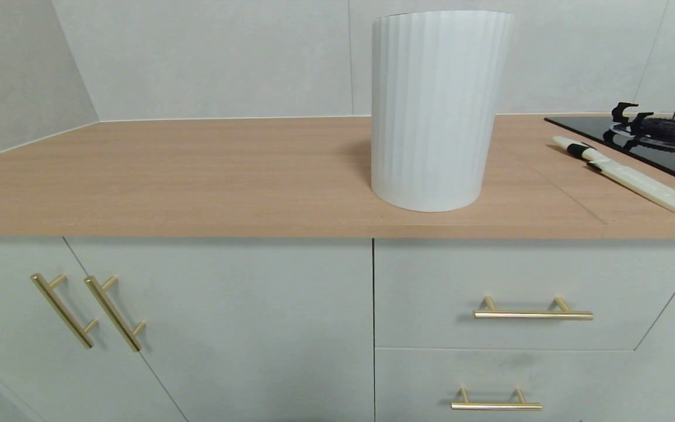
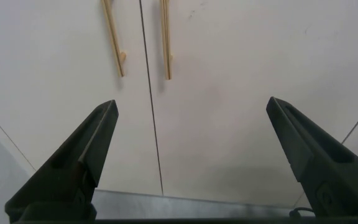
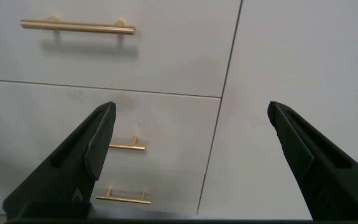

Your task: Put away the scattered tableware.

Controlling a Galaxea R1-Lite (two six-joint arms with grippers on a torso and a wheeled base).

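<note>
The left gripper has its two dark fingers spread wide with nothing between them, and it faces a pair of pale cabinet doors whose two slim gold handles run side by side along the seam. In the head view those doors sit under the left part of a wooden countertop. Right of the middle of the counter stands a tall white ribbed container, upright, near the front edge. Below it are two drawers, each with a gold bar handle. Farther right a cream-coloured knife with a black band lies flat on the wood, angled toward the front edge, just beside a black gas stove and well apart from the container. The right gripper is likewise spread wide and holds nothing, facing the drawer fronts.
</note>
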